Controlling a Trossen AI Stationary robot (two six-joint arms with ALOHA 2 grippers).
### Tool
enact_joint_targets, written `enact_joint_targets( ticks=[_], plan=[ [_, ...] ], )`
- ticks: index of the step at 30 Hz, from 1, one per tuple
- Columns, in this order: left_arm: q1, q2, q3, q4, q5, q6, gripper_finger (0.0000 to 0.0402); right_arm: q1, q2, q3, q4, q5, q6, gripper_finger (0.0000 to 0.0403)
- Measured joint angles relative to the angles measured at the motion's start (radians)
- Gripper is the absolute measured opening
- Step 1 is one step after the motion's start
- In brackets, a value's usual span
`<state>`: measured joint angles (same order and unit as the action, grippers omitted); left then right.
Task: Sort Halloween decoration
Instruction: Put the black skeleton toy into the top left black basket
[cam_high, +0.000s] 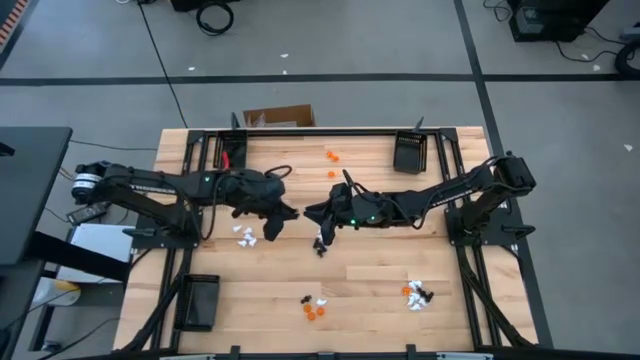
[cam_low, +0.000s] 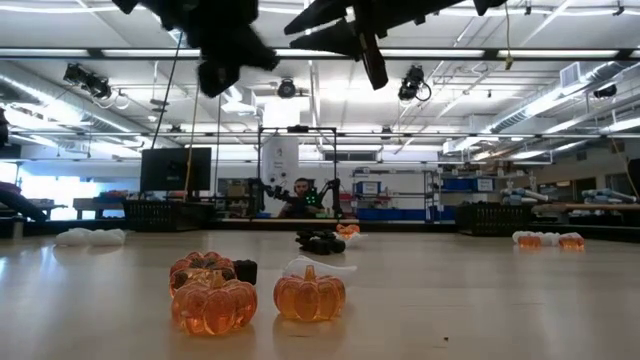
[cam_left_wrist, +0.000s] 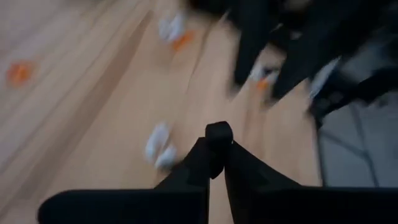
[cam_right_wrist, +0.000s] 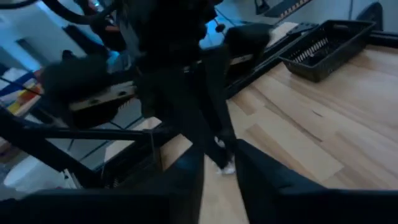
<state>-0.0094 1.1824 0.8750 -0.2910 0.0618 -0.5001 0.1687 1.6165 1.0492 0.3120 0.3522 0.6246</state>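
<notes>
While airborne, left pincer (cam_left_wrist: 217, 134) around black trinket (cam_left_wrist: 218, 130)

Seen from above, a wooden counter (cam_high: 370, 290) carries scattered trinkets. The left hand (cam_high: 283, 215) and right hand (cam_high: 318, 215) meet close together near the middle. White trinkets (cam_high: 246, 235) lie just near of the left hand, and black trinkets (cam_high: 321, 246) lie by the right hand. Orange trinkets (cam_high: 331, 156) sit at the far side. Mixed clusters lie near-centre (cam_high: 315, 306) and near-right (cam_high: 417, 293). Black trays rest far-right (cam_high: 409, 152) and near-left (cam_high: 199, 301).
</notes>
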Motion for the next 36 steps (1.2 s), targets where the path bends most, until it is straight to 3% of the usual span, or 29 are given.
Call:
enact_joint_targets(
  ticks=[5,9,12,15,19,25,29,33,36],
  plan=[
    [-0.079,-0.046,0.001,-0.439,0.032,-0.119,0.0040,0.006,0.000,0.000,-0.075,0.069,0.112,0.0152],
    [-0.221,-0.084,0.000,-0.756,0.064,-0.242,0.0040,0.006,0.000,0.000,-0.183,0.075,0.166,0.0160],
    [-0.291,-0.107,0.000,-0.840,-0.004,-0.320,0.0042,0.006,0.000,0.000,-0.231,0.074,0.173,0.0158],
    [-0.267,-0.118,0.000,-0.853,-0.119,-0.365,0.0042,-0.002,0.000,0.000,-0.251,0.074,0.216,0.0158],
    [-0.075,-0.117,0.000,-0.855,-0.233,-0.276,0.0042,-0.012,0.000,0.000,-0.255,0.074,0.256,0.0158],
    [0.449,-0.116,0.000,-0.779,-0.245,0.108,0.0043,-0.018,0.000,0.000,-0.262,0.046,0.293,0.0158],
    [0.763,-0.098,0.000,-0.654,-0.234,0.281,0.0044,-0.001,0.000,0.000,-0.265,0.042,0.328,0.0158],
    [0.969,-0.038,0.000,-0.549,-0.156,0.354,0.0061,0.024,0.000,0.000,-0.303,0.064,0.376,0.0158],
    [1.027,0.031,0.000,-0.482,-0.037,0.371,0.0097,0.035,0.000,0.000,-0.434,0.119,0.514,0.0158]
  ],
)
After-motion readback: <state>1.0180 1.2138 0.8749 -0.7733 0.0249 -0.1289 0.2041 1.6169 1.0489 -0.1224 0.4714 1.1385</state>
